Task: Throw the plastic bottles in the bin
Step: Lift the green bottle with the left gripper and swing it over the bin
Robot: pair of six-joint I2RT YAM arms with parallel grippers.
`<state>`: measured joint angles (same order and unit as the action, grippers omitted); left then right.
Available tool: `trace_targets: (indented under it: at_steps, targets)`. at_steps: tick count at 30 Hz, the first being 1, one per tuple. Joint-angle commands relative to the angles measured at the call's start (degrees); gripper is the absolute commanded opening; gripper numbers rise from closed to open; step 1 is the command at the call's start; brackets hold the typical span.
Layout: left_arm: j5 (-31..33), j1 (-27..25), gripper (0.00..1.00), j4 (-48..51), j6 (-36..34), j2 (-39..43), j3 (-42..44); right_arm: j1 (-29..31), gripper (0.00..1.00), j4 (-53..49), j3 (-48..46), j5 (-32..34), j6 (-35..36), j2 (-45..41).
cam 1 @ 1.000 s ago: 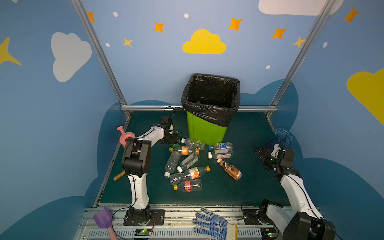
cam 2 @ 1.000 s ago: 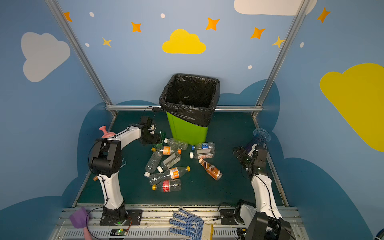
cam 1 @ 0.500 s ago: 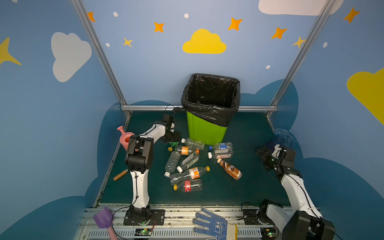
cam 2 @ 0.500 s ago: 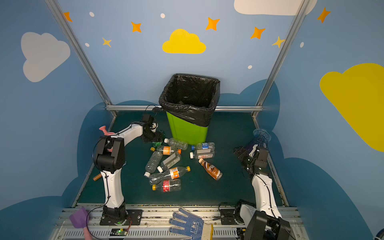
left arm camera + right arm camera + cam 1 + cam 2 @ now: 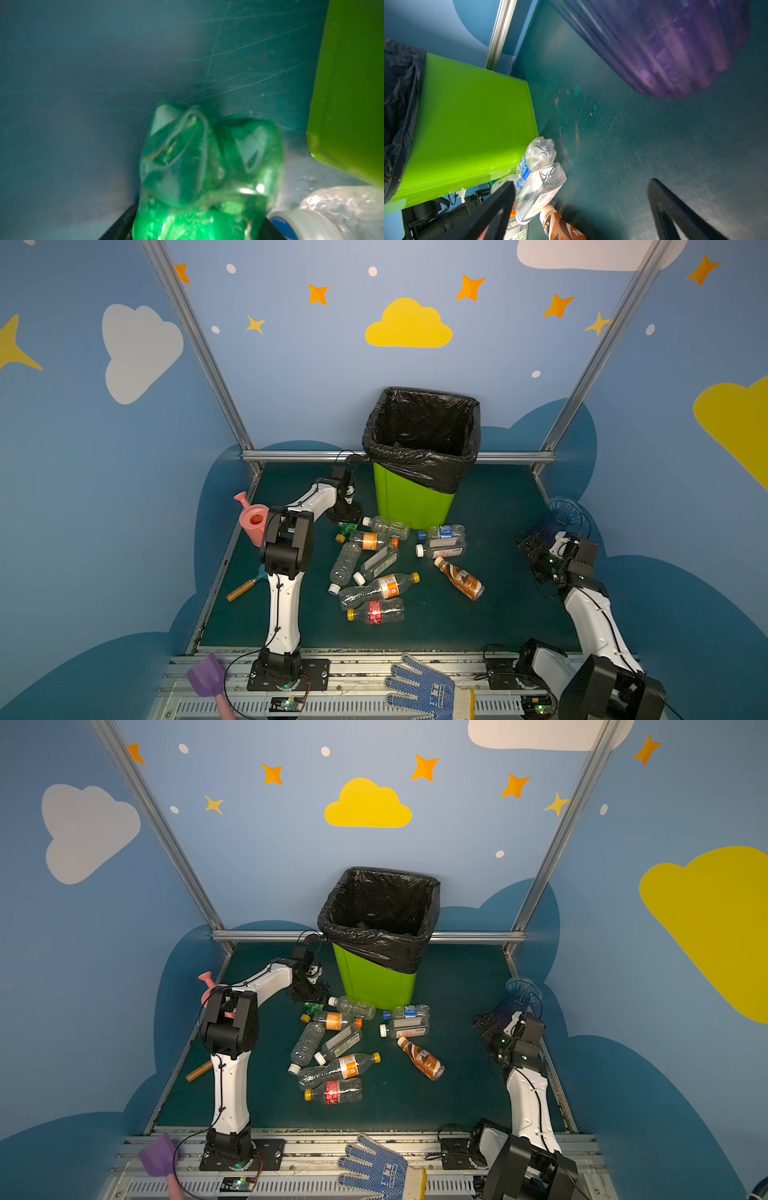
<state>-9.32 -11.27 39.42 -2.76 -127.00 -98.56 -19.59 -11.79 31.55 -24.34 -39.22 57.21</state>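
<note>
Several plastic bottles (image 5: 374, 564) (image 5: 332, 1044) lie in a pile on the dark green floor in front of the lime-green bin (image 5: 411, 502) (image 5: 374, 982) with its black liner. My left gripper (image 5: 347, 516) (image 5: 309, 996) is down at the pile's far left, beside the bin (image 5: 349, 104). It is shut on a crumpled green bottle (image 5: 207, 166) (image 5: 347, 527), which fills the gap between both black fingers. My right gripper (image 5: 532, 547) (image 5: 580, 182) hovers open at the right wall with nothing in it. In its wrist view a brown bottle (image 5: 560, 226) and clear bottles (image 5: 539, 187) lie beyond it.
A pink watering can (image 5: 253, 518) stands by the left wall, with a wooden-handled tool (image 5: 245, 587) nearer the front. A blue ribbed vase (image 5: 563, 512) (image 5: 675, 52) stands close behind my right gripper. A blue glove (image 5: 424, 689) and a purple scoop (image 5: 205, 676) lie on the front rail.
My left gripper has dropped slightly toward the pile and narrowed its jaws onto the green bottle. The right arm has barely moved.
</note>
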Motion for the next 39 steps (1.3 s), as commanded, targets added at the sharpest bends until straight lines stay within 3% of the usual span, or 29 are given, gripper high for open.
trace_targets:
  at_steps: [1, 6, 14, 22, 28, 32, 36, 39]
  targets:
    - [1.0, 0.0, 0.66, 2.8, -0.5, -0.1, -0.5, -0.9, 0.98, -0.8, 0.0, -1.5, 0.1, -0.2]
    - [0.2, 0.3, 0.51, 2.2, 1.0, 1.8, -0.5, -1.7, 0.98, -0.6, -0.6, -2.3, -0.1, -0.4]
    - [0.1, 3.3, 0.46, 0.4, 5.2, 9.7, -0.6, -2.3, 0.98, -0.7, -0.7, -3.3, -0.2, -1.0]
    - [-1.5, 10.4, 0.47, -3.4, 12.1, 28.9, -4.9, -2.4, 0.98, -0.9, 0.7, -5.3, -0.8, -0.9]
    - [4.2, 12.5, 0.57, -25.9, 15.1, 51.4, 1.1, -2.5, 0.98, -1.3, 1.5, -5.2, -0.9, -1.6]
    - [5.6, 12.4, 0.59, -36.1, 18.7, 59.9, 3.4, -2.7, 0.98, -1.3, 1.5, -5.7, -1.5, -2.3]
    - [-1.2, 11.4, 0.58, -44.9, 25.8, 57.8, 5.1, -2.8, 0.98, -2.0, 1.7, -6.3, -1.5, -3.4]
    - [-6.7, 4.8, 0.59, -39.2, 27.0, 46.9, -3.5, -2.9, 0.98, -2.2, 1.8, -6.9, -1.6, -4.4]
